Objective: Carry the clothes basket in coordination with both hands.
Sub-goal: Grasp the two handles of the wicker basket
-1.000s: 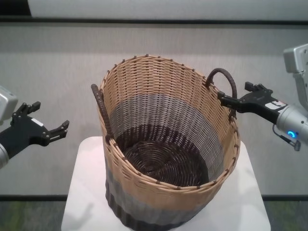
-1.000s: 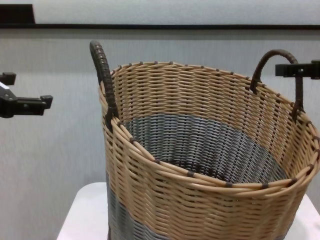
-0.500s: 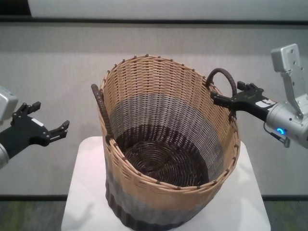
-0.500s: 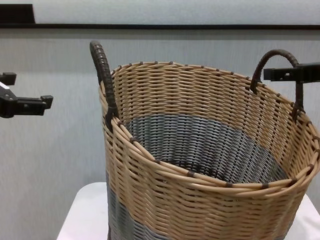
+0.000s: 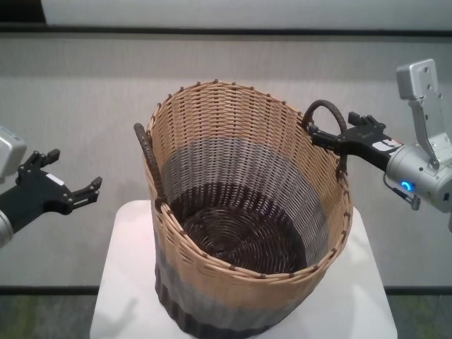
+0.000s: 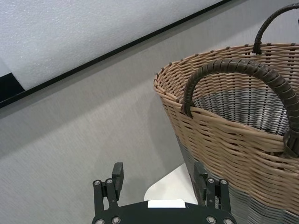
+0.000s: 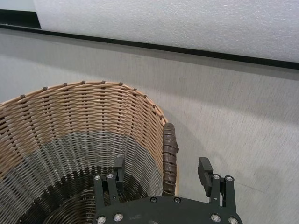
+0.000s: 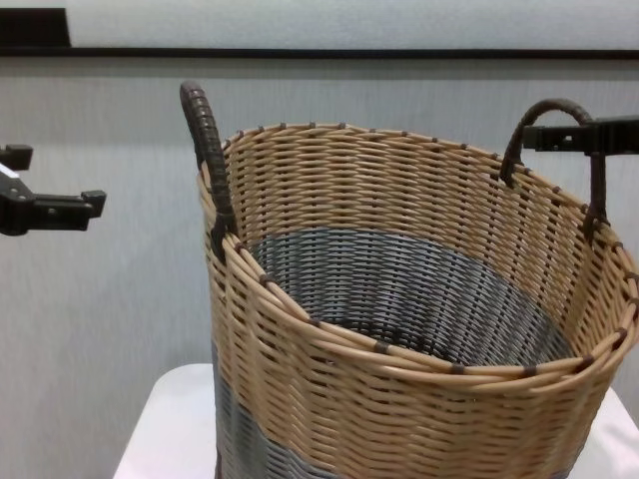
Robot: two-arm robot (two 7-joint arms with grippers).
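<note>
The clothes basket (image 5: 233, 176) is round woven wicker with a tan upper band and a grey lower band, and it stands on a white pedestal (image 5: 127, 282). Its left handle (image 5: 150, 166) and right handle (image 5: 326, 113) are dark brown loops on the rim. My right gripper (image 5: 336, 130) is open at the right handle. In the right wrist view the handle (image 7: 169, 156) stands between the two fingers of that gripper (image 7: 162, 169), which are apart from it. My left gripper (image 5: 73, 173) hangs open well to the left of the basket, level with the left handle (image 6: 243, 70).
A grey wall with a dark strip (image 5: 226, 30) runs behind the basket. The white pedestal is about twice as wide as the basket's base. There is open air on both sides of the basket.
My right gripper has moved in toward the basket and slightly up, so its open fingers now straddle the right handle. The left gripper and the basket have not moved.
</note>
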